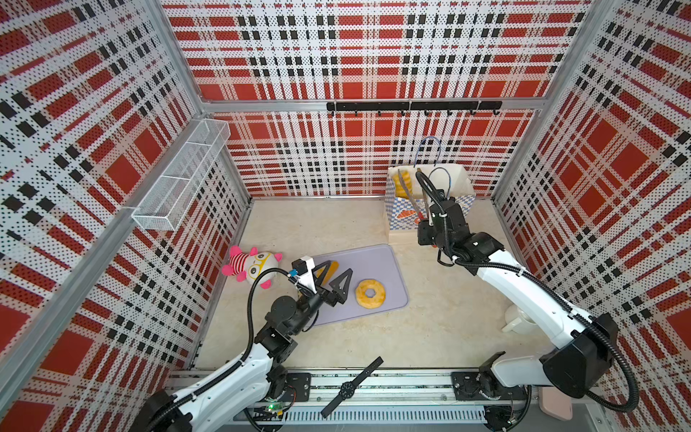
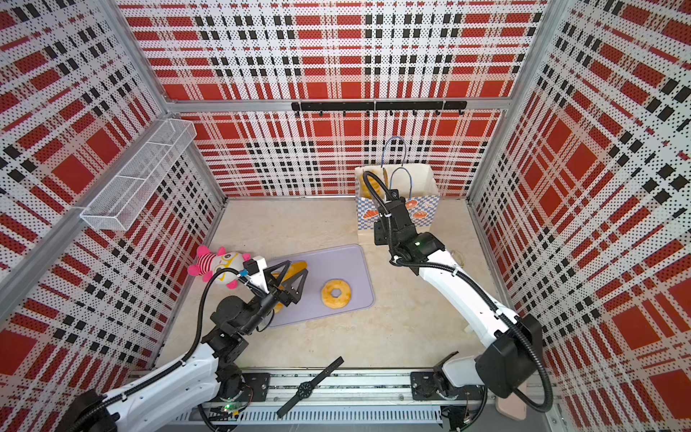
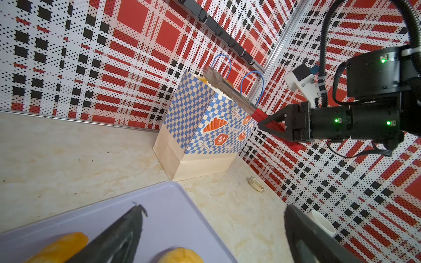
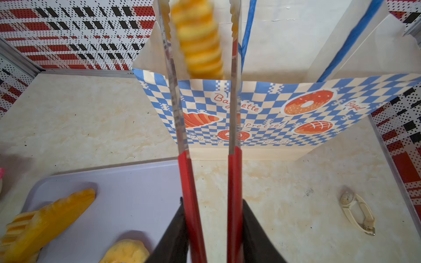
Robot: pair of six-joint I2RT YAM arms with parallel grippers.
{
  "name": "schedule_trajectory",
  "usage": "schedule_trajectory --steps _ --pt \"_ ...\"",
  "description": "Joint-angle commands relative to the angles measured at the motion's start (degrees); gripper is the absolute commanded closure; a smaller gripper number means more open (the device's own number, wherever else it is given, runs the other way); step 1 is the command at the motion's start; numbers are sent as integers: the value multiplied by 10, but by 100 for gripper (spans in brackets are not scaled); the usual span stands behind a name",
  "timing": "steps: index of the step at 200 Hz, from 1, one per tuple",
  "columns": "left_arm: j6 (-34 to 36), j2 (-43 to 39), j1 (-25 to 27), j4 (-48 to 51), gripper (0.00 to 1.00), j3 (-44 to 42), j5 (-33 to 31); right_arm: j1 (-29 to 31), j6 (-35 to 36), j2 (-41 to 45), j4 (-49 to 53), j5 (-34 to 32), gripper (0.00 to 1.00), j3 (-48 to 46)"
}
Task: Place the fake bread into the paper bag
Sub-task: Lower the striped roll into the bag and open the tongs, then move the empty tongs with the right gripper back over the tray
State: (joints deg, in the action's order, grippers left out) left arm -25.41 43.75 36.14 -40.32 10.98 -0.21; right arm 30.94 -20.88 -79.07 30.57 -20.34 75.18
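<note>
So, your right tool (image 4: 213, 202) grips the tongs (image 4: 234, 177), ridged loaf (image 4: 200, 43) between them at the paper bag (image 4: 273, 107) mouth. Your left tool (image 1: 339, 267) is wide open.

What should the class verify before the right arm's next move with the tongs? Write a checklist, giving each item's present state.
1. The right gripper clamps the tongs by their red handles: ok.
2. The ridged loaf sits between the tong arms at the mouth of the paper bag: ok.
3. Loaf free of the tong tips: cannot tell, blurred.
4. Bag upright, mouth open: ok.
5. The tray is cleared of bread: not ok; the ring doughnut and the long loaf lie on it.
6. The left gripper is open above the tray: ok.
</note>
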Motion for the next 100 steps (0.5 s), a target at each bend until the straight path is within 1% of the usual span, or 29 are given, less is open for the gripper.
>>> schedule_trajectory --steps 1,49,100 --pt "9 -9 0 4 2 4 -5 -5 -1 23 -7 -6 64 0" --pt "7 -4 -8 7 2 3 -6 -4 4 51 -19 4 64 -10" --pt "5 -1 -13 7 2 1 -5 -5 -5 94 -49 38 63 -49"
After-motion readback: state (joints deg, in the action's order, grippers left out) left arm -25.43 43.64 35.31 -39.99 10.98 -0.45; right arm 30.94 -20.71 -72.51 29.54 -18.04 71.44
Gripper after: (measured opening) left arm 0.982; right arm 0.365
